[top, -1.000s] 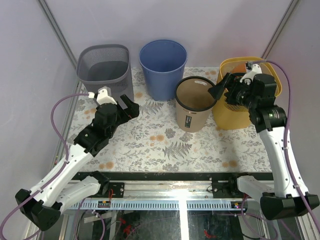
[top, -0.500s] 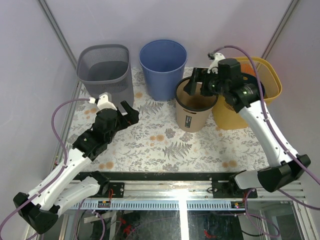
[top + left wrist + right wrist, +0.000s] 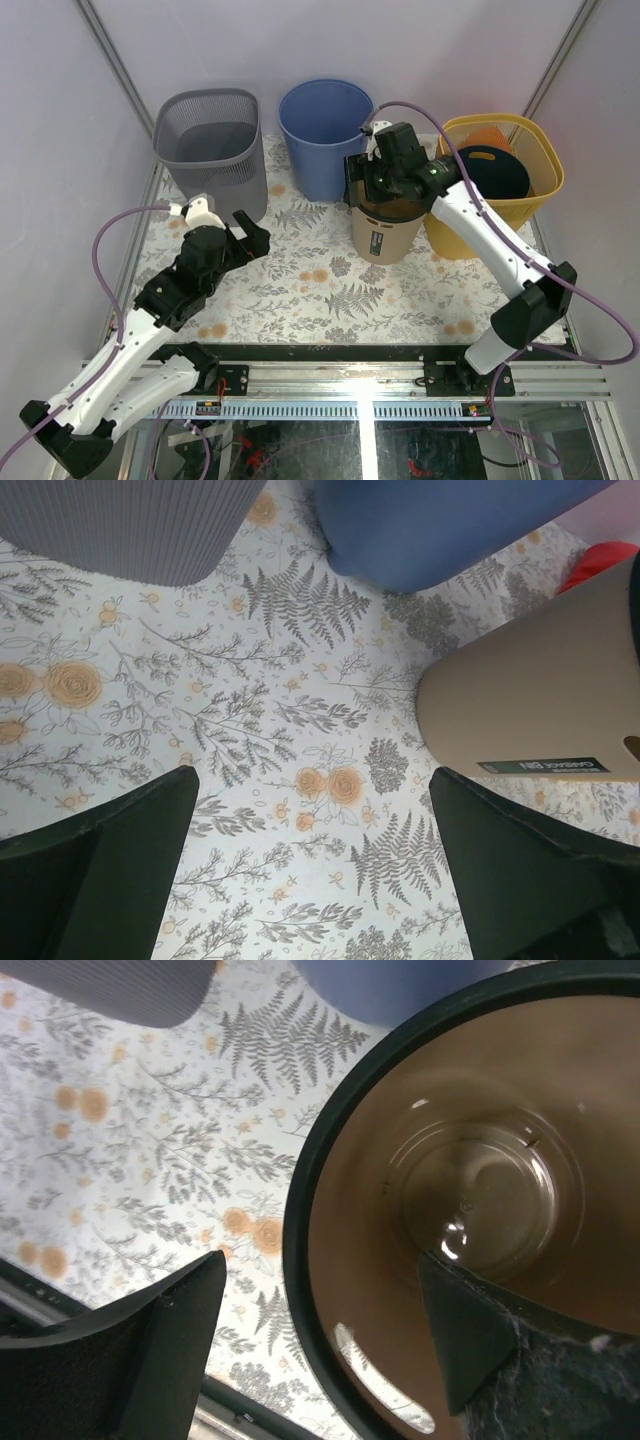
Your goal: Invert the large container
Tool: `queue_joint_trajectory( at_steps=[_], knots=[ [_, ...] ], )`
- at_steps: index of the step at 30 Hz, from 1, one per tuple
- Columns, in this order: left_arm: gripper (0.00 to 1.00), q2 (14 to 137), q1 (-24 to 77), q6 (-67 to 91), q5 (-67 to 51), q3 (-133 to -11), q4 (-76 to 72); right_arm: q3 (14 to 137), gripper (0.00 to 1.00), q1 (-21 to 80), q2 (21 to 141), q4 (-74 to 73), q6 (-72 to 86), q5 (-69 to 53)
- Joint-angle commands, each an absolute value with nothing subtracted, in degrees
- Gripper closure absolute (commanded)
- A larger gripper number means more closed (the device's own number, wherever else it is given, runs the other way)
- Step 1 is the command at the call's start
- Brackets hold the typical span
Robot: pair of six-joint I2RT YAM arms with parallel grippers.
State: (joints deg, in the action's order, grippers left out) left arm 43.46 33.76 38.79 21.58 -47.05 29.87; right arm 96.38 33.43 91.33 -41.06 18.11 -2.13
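Observation:
A tan container (image 3: pixel 385 238) with a black rim (image 3: pixel 297 1260) stands upright and empty at the middle of the mat. My right gripper (image 3: pixel 368 188) is open and straddles its left rim. In the right wrist view (image 3: pixel 320 1260) one finger hangs outside the wall and the other inside, neither visibly pressing on it. My left gripper (image 3: pixel 252 228) is open and holds nothing, well above the mat to the left. The left wrist view (image 3: pixel 312 775) shows the tan container (image 3: pixel 540 680) ahead on the right. Which bin is the large container I cannot tell.
A grey mesh bin (image 3: pixel 210 150) and a blue bin (image 3: pixel 322 165) stand at the back. A yellow basket (image 3: pixel 540 190) with dark blue and orange things inside sits right of the tan container. Flowered mat lies between the arms.
My right arm has swung left from between the yellow basket and the tan container across to that container's left rim, its jaws narrowing a little. The left arm drew slightly back.

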Motion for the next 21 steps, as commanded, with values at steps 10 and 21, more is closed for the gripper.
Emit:
queue_joint_trajectory(
  at_steps=[10, 21],
  knots=[
    [0.0, 39.2, 34.1, 38.9, 23.7, -46.3, 37.6, 102.1, 0.47, 37.0, 100.1, -43.0, 16.9, 4.3],
    [0.0, 37.3, 34.1, 38.9, 24.3, -47.5, 40.8, 107.4, 1.0, 37.4, 100.9, -42.5, 20.3, -1.8]
  ],
)
